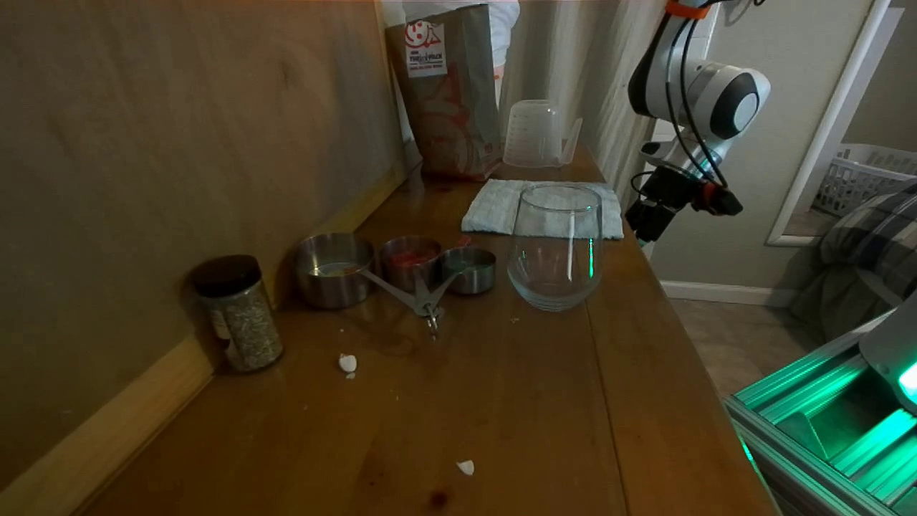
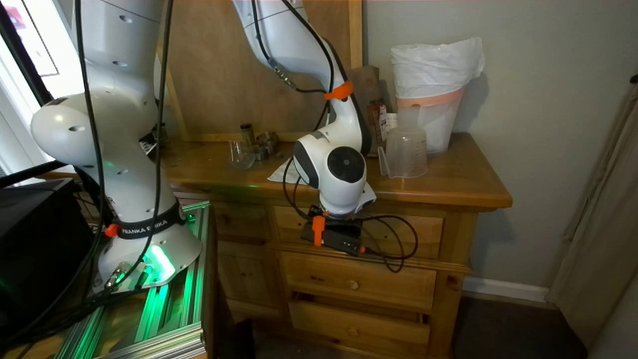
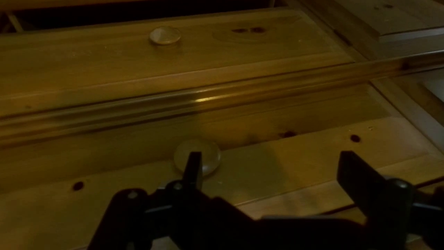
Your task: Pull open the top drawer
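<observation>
At drawer front of bench (image 1: 516, 416): end effector (image 3: 270, 156), jaws wide apart, before top drawer (image 3: 249, 184), which looks shut.
Round knob (image 3: 211, 156) of same, partly hidden by 1 fingertip (image 3: 193, 166) in wrist view; contact unclear. Mid. drawer (image 2: 384, 288), next below, shut; btm. drawer (image 2: 384, 335), pt. open, dark gap over its front. Arm (image 2: 329, 149), bent down past bench edge. On bench: 1 jar (image 1: 247, 330), blk. lid, dried contents, near wooden panel (image 1: 179, 143); 3 metal measuring cups (image 1: 335, 278), joined at handles; 1 stemless glass (image 1: 555, 265), clear, beside cups; 1 white towel (image 1: 494, 206), flat, partly seen thru glass in an ext. view; 1 clear measuring jug (image 1: 530, 140); 1 brown paper bag (image 1: 455, 115), w/ label; 1 bin (image 2: 431, 119), white liner.
</observation>
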